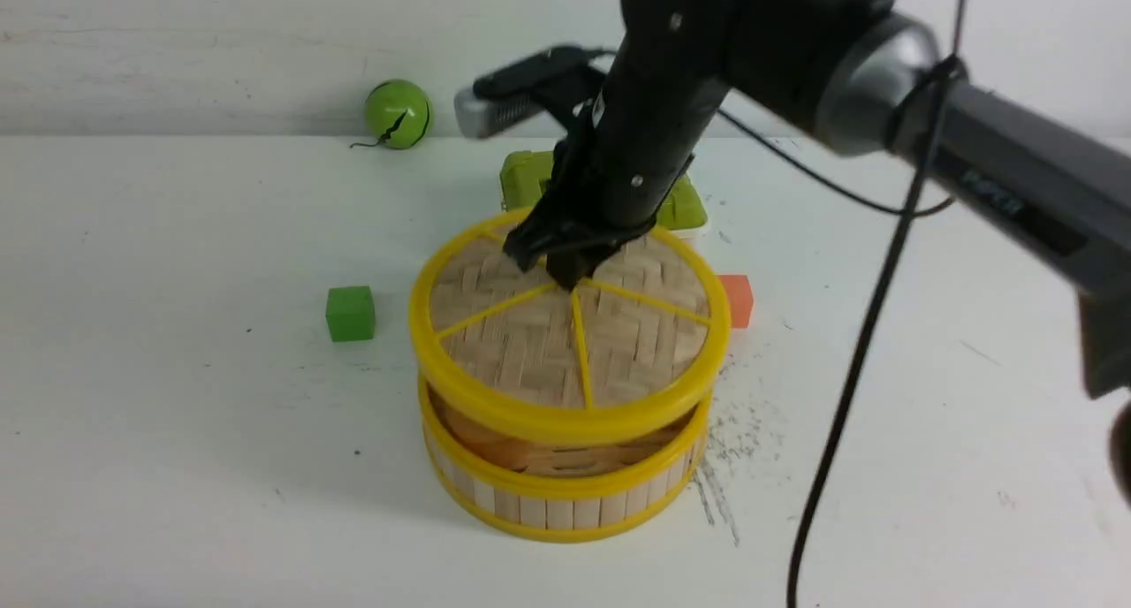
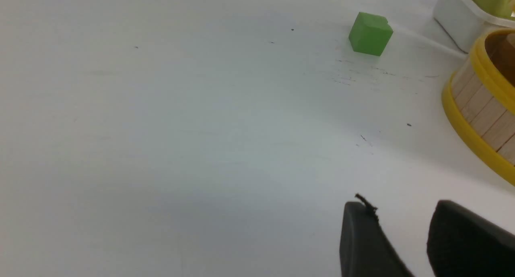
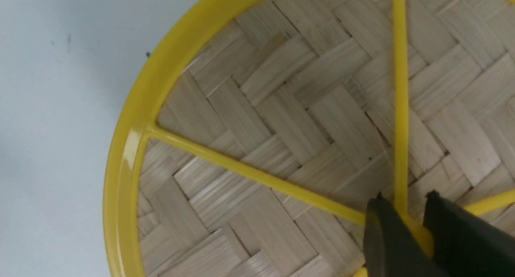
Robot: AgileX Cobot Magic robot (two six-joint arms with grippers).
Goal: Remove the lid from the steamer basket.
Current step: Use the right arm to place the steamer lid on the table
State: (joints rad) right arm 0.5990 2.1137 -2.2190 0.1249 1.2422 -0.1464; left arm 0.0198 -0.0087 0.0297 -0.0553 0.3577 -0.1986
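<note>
Black right pincer [image 3: 402,198] clamps round, yellow-rimmed woven-bamboo lid [image 1: 530,361], gap at six o'clock; black left pincer [image 2: 398,202] apart; white bench [image 1: 177,369] open at nine.

- The right gripper [image 1: 570,272] covers most of the central knob [image 3: 421,238] in the front view.
- The lid [image 1: 512,343] hides much of the steamer basket's [image 1: 565,511] floor.
- The green box [image 1: 527,179], toward the tabletop's [image 1: 177,467] far edge, is partly covered by the right arm [image 1: 671,95] and lid.
- The orange block [image 1: 738,300] is partly hidden behind the lid.
- The left wrist view cuts off the basket.
</note>
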